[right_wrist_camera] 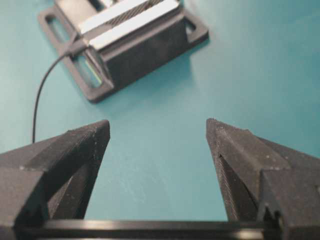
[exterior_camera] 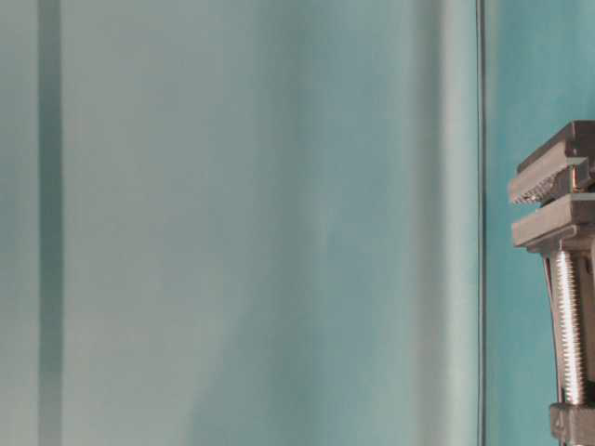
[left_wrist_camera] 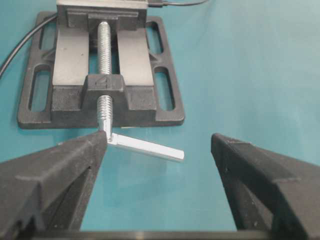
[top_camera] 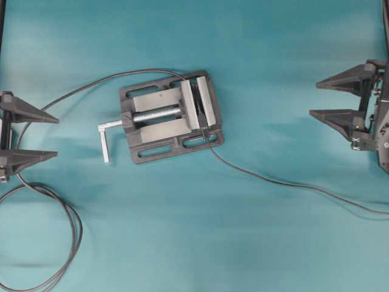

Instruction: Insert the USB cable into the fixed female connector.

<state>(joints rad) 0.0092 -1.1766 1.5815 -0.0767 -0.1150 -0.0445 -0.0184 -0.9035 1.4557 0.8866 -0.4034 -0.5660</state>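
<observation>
Both claws spread, empty: right gripper near tabletop's right edge, left gripper at left edge. USB cable trails from vise at centre toward right edge. Fixed female connector looks clamped in vise, too small to confirm. Judgement: pinch just behind the plug, align squarely.

A vise sat at the centre of the table. Its crank handle stuck out at 9 o'clock. The USB cable ran from the vise toward 4 o'clock. A looping cable trailed toward 8 o'clock.
</observation>
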